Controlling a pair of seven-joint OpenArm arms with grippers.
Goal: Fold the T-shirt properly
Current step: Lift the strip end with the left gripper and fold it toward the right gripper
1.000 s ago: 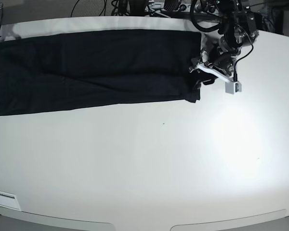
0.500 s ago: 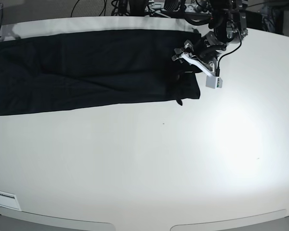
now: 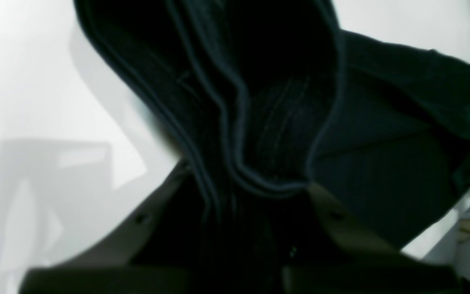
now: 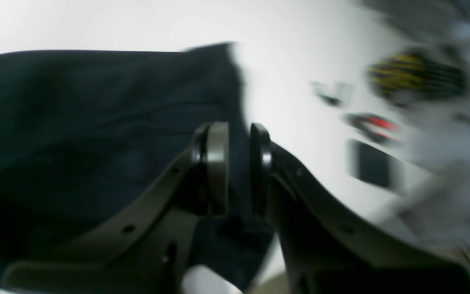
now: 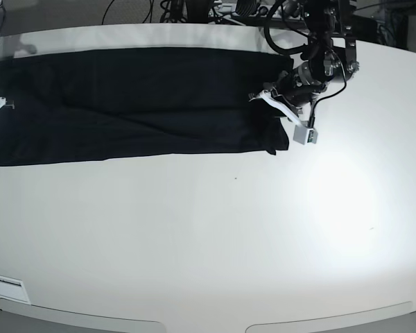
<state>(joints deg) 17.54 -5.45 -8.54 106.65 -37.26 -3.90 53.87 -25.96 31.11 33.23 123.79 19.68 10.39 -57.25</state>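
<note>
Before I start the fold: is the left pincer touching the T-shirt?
Touching. In the left wrist view, bunched folds of the T-shirt run down between the left pincer fingers and are pinched there.

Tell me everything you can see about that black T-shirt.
The T-shirt is plain black, soft matte cloth, lying as a long flat band across the far side of the white table, with shallow lengthwise creases. One end runs out of the base view. The left gripper is shut on bunched hem layers at the other end, and the right gripper holds nothing.
</note>
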